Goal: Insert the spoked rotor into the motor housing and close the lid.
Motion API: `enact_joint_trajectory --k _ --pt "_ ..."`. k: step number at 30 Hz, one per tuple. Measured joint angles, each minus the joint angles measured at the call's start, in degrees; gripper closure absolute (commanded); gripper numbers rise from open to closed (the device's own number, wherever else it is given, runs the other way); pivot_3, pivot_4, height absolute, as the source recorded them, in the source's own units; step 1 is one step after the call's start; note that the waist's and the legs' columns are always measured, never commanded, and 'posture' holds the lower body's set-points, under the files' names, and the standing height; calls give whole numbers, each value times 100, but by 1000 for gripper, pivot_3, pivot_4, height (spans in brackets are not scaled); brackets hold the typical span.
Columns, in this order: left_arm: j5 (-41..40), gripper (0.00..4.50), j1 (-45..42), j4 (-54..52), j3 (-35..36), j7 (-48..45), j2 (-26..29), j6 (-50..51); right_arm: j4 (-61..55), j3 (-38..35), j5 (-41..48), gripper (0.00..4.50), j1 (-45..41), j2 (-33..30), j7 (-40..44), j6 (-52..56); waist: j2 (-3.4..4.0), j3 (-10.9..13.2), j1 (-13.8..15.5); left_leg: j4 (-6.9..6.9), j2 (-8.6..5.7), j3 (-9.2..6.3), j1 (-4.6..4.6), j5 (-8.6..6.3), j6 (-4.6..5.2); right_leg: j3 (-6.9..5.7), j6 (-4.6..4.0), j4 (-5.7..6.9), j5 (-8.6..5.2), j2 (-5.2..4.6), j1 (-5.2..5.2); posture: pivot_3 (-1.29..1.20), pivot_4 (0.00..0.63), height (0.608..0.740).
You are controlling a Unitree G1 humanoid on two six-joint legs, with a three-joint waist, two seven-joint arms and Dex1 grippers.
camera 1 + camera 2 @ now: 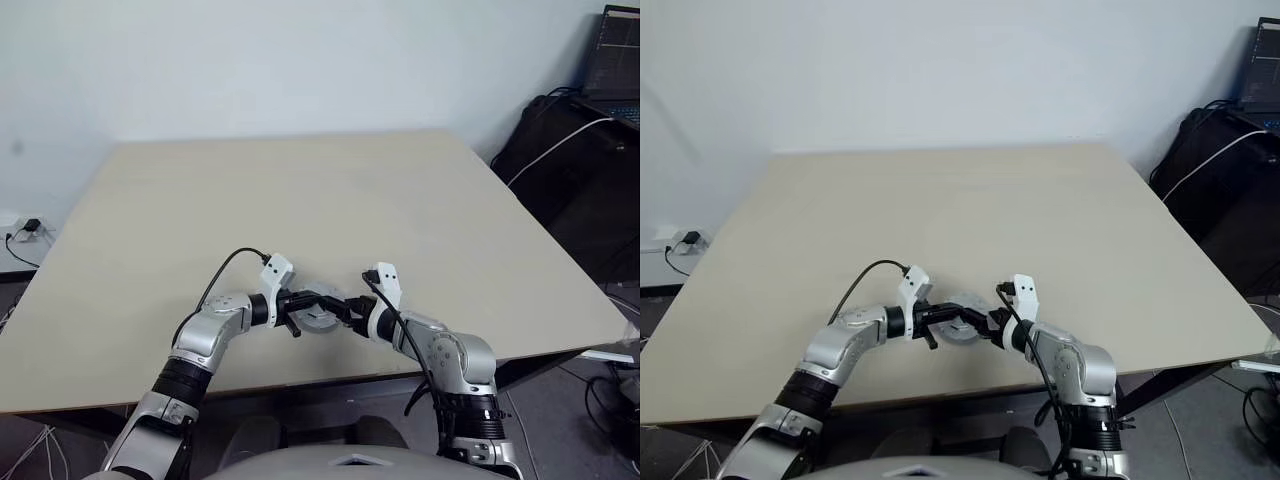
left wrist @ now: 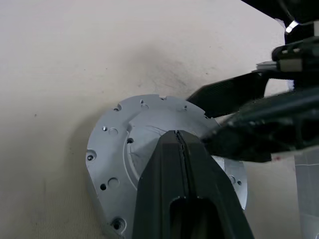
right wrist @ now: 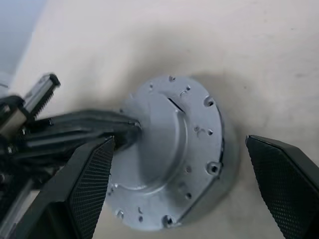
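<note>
A grey metal disc with small screw holes, the lid, lies flat near the front edge of the beige table. A dark band shows under its rim, which I take for the motor housing. The spoked rotor is hidden. My left gripper is shut with nothing between its fingers, its tips over the middle of the lid. My right gripper is open, its two fingers standing on either side of the lid. In the eye views both grippers meet at the lid from opposite sides.
The table's front edge runs just below the arms. A black bag with a white cable and a laptop stand off the table at the back right. A power strip is fixed low on the wall at the left.
</note>
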Motion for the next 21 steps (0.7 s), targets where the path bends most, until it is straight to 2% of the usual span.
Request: enact_joint_trajectory --k 7,15,21 --pt "-2 4500 81 -78 28 16 17 5 317 -516 383 16 -117 227 -250 306 12 -5 -48 -2 0 2 -6 -1 -2 3 -1 3 0 0 -10 0 0 740" --pt "-5 4500 159 -159 45 18 48 7 662 -1298 1223 16 -283 370 -490 962 27 -16 -97 -8 0 3 -6 2 3 7 -3 2 -1 -3 -12 0 0 740" --pt "-6 4500 184 -168 84 14 58 10 690 -1389 1593 16 -284 394 -621 1337 39 -22 -133 -9 0 3 -6 11 19 12 -3 2 -2 -3 -12 0 0 740"
